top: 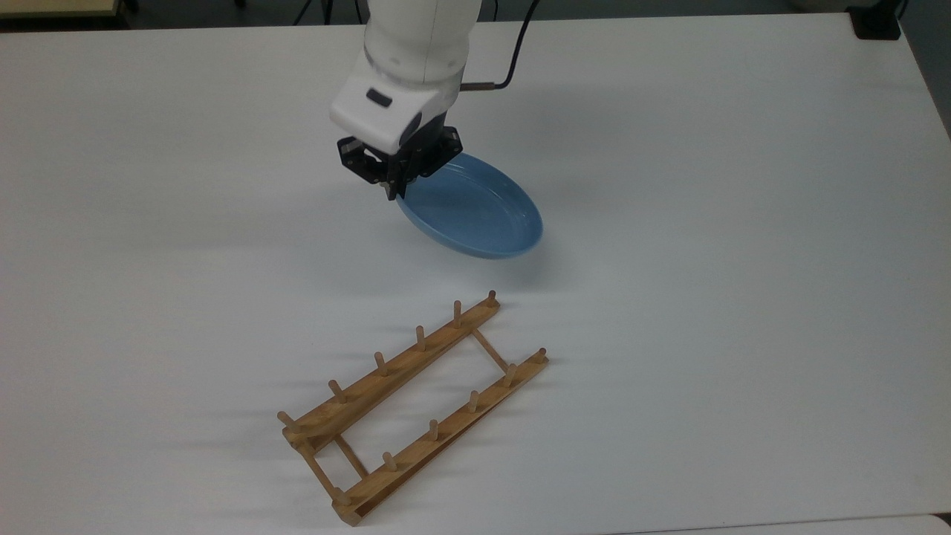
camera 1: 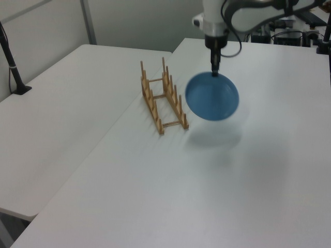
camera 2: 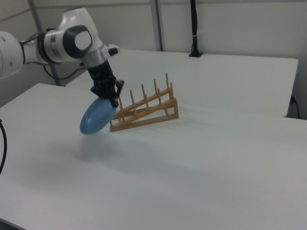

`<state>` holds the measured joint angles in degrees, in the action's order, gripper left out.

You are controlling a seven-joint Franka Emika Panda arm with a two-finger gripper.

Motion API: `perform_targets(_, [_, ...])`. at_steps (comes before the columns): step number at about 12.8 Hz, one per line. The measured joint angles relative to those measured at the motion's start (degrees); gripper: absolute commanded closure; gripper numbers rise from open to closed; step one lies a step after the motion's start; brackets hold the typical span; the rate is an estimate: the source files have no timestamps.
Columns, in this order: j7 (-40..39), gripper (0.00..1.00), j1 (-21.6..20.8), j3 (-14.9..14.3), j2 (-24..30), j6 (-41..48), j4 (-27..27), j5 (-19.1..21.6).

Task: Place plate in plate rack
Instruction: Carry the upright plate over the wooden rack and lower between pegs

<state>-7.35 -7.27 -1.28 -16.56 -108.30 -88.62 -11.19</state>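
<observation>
The blue plate (top: 475,217) hangs tilted in the air, clear of the table, its shadow below it. My gripper (top: 396,191) is shut on the plate's upper rim. In the left view the plate (camera 1: 212,96) faces the camera almost on edge-up, hanging under the gripper (camera 1: 214,71). In the right view the plate (camera 2: 96,117) hangs from the gripper (camera 2: 113,101) just to the left of the plate rack (camera 2: 144,109). The wooden plate rack (top: 412,405) lies on the table in front of the plate; in the left view the rack (camera 1: 163,97) stands to the plate's left.
The white table (top: 706,260) stretches wide around the rack. A black post (camera 1: 13,67) stands on the neighbouring table at the left view's left; another black post (camera 2: 194,28) rises behind the rack in the right view.
</observation>
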Motion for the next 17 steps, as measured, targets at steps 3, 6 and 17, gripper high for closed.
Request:
perform_targets(3, [7.69, 1.0, -0.13, -0.01, 0.07, -0.73, 5.05, -0.09])
perform_targets(6, [17.38, 1.0, -0.4, -0.02, 0.07, -5.96, 7.03, -4.13])
perform_targets(17, [53.68, 1.0, -2.06, 0.0, -3.91, -19.3, 6.94, -36.98])
